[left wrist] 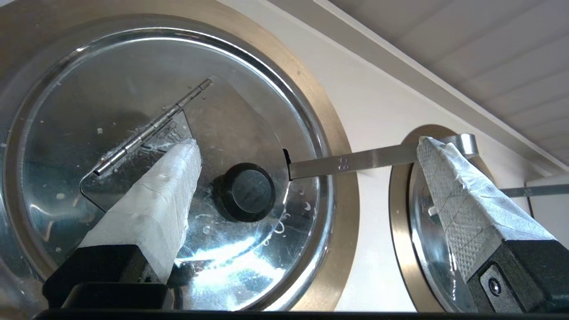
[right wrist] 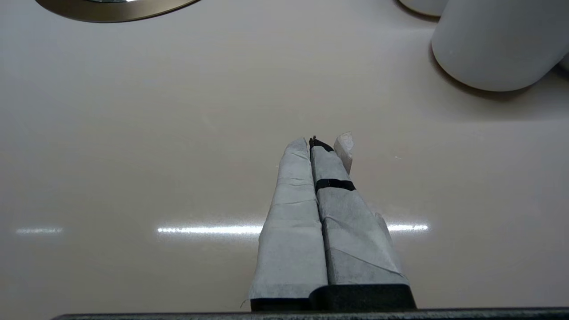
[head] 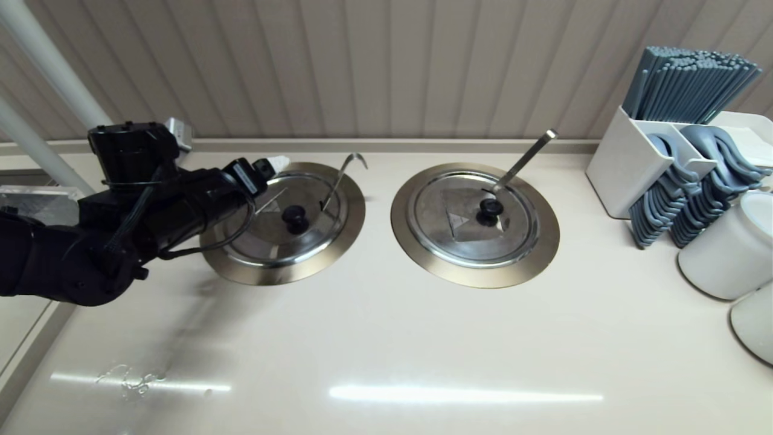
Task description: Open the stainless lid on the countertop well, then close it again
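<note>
Left pincer [left wrist: 306, 178] wide open, empty, over round shiny stainless lid [head: 284, 223] near surface's back-left; steel looks slick, rigid: grip black centre knob [left wrist: 246, 192].

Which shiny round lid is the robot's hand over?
The round steel lid with the hook-ended thin ladle; the open left gripper hangs over it. Its twin holds a straight ladle.

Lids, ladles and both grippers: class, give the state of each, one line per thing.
Stainless lid: closed on the countertop well.
Hooked ladle: standing through the lid's notch.
Second lid: closed.
Left gripper: open above the knob.
Right gripper: shut, empty, over bare counter.
</note>
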